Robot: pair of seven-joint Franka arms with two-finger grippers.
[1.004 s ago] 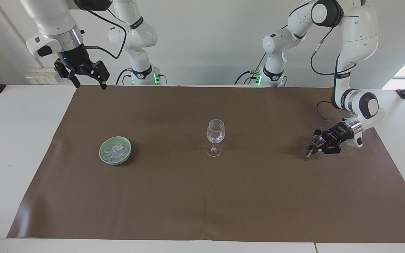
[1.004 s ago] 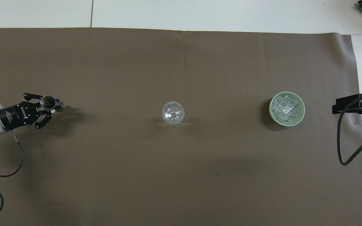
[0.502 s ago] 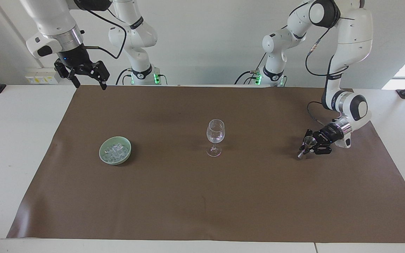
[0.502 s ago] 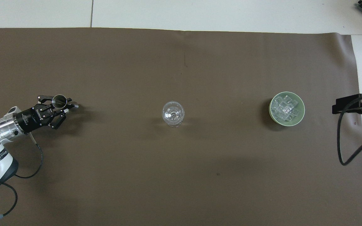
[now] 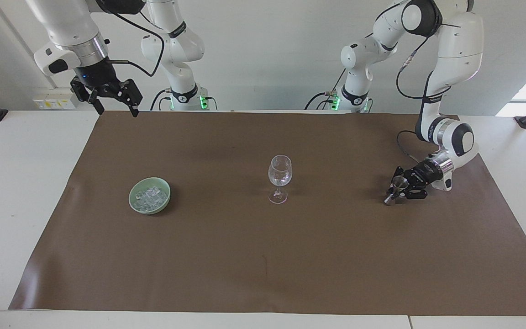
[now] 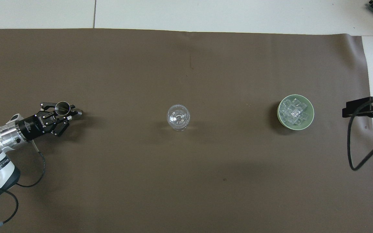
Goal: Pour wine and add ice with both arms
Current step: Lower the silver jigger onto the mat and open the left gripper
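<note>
Ice (image 5: pixel 151 196): glassy cubes heaped in round, smooth green bowl (image 5: pixel 136 204).

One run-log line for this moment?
left gripper: shut on small steel measuring cup | right gripper: open, waiting | clear wine glass: upright
</note>
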